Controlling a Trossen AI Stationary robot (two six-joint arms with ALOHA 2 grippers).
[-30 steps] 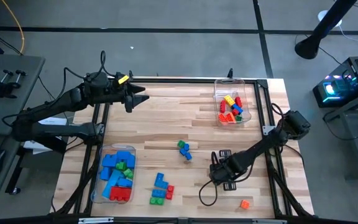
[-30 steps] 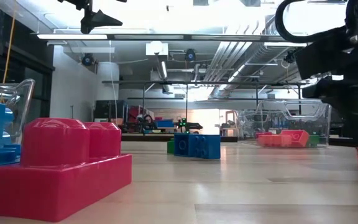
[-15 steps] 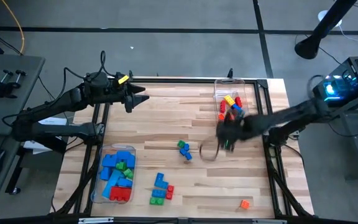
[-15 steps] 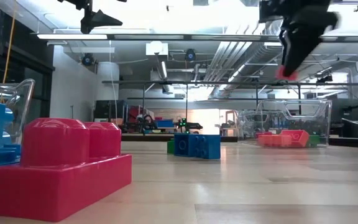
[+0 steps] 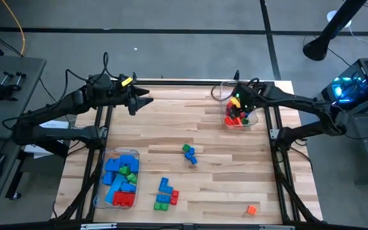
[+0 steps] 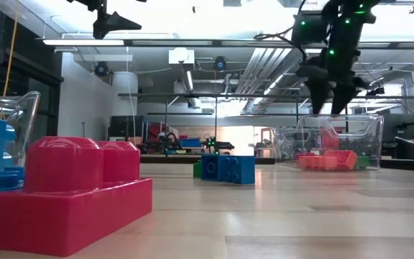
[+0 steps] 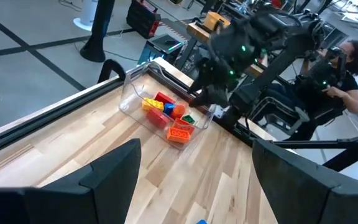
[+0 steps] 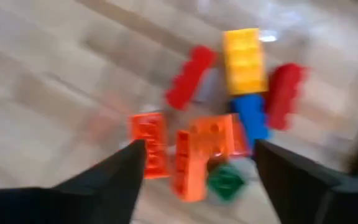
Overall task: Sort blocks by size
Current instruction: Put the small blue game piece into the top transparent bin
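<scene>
My right gripper [image 5: 239,107] hangs spread and empty over the clear tub [image 5: 224,89] of small blocks [image 8: 213,146]; I should lift straight up so nothing catches its rim.

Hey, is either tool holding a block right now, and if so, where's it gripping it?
Neither holds anything. The right tool hangs open over the tub of small blocks, nothing between its fingers. The left tool waits open at the table's far left edge.
</scene>
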